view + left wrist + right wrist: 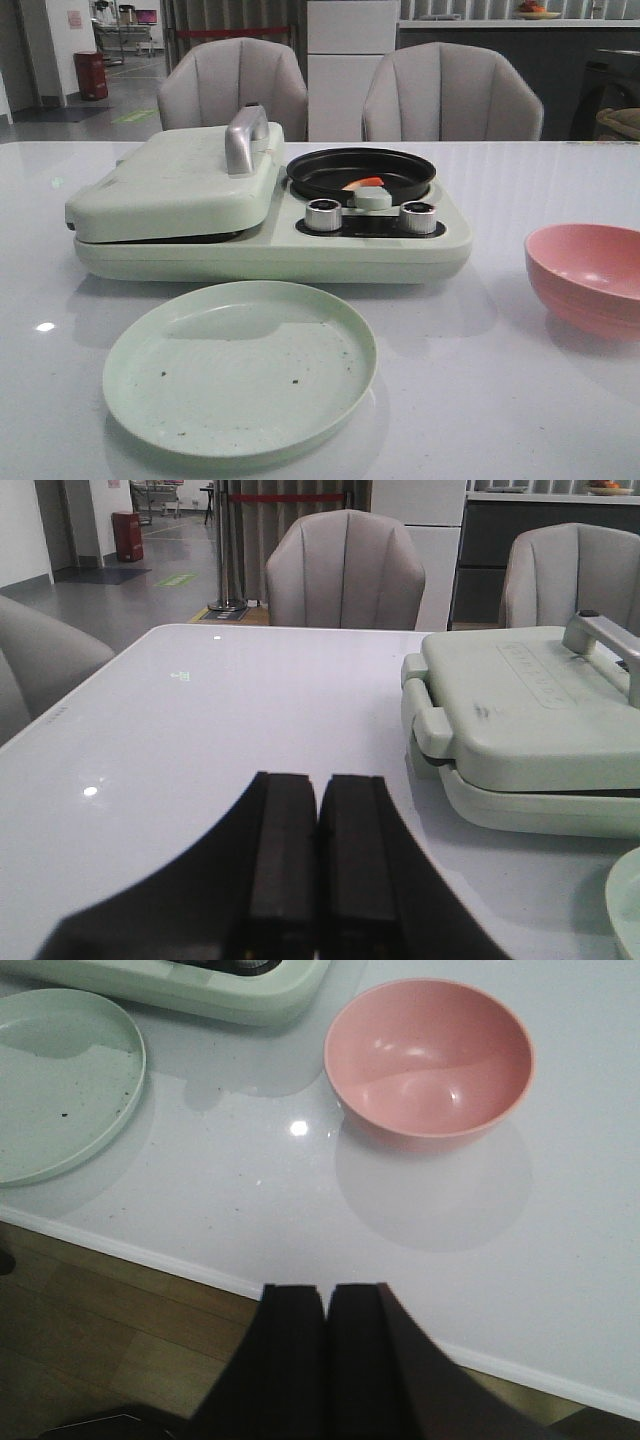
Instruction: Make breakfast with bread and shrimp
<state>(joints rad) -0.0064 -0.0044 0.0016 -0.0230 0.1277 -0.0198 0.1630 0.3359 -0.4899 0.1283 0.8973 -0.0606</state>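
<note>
The shrimp (pixel 364 183), a small orange-red piece, lies in the black round pan (pixel 361 174) on the right half of the pale green breakfast maker (pixel 270 245). The maker's lid (pixel 180 185) with its silver handle (pixel 246 138) is closed on the left half; the bread is out of view. A pale green plate (pixel 240 365) lies empty in front, with a few crumbs. My left gripper (pixel 318 790) is shut and empty, well above the table left of the maker (pixel 530 740). My right gripper (pixel 328 1295) is shut and empty, above the table's near edge.
An empty pink bowl (pixel 588 277) (pixel 428 1058) stands to the right of the maker. Two silver knobs (pixel 324 215) and a pale green round knob (pixel 373 198) sit on the maker's front. Two grey chairs (pixel 235 85) stand behind the table.
</note>
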